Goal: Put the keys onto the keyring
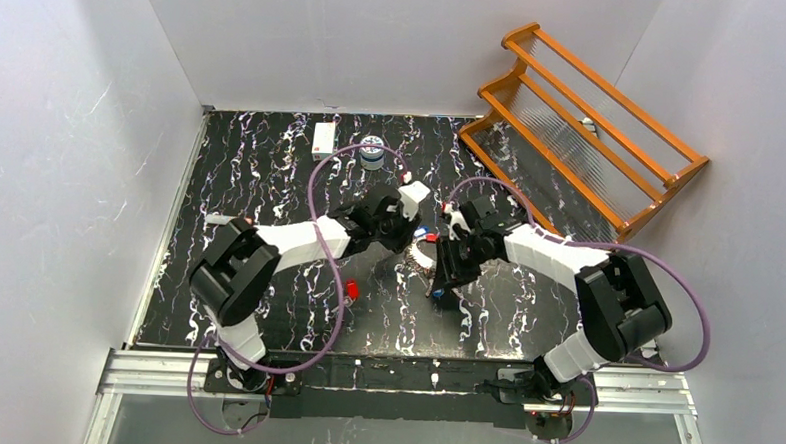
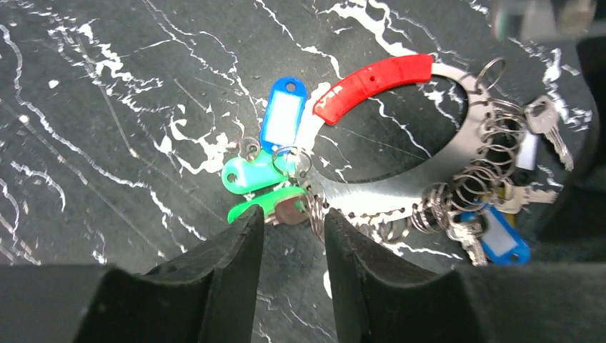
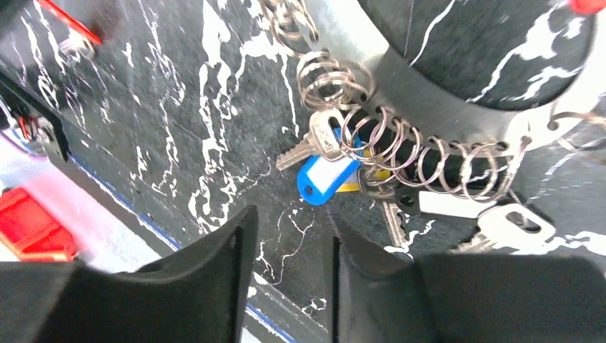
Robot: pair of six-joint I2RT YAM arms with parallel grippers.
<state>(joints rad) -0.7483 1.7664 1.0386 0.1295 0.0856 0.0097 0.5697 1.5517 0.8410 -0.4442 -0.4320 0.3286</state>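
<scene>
Down at the left gripper [image 2: 293,223], the jaws stood a little apart with nothing visibly clamped. Their tips were just short of a green tag [image 2: 251,174] and a blue tag [image 2: 284,114] bunched on a small ring. The right gripper [image 3: 289,232] was likewise parted and empty, near a silver key [image 3: 314,143]. Both faced the keyring [image 2: 400,191] — a broad silver crescent with a red segment [image 2: 375,80] — lying on the black marbled table [image 1: 271,167]. A red-capped key [image 1: 351,287] lay well apart.
</scene>
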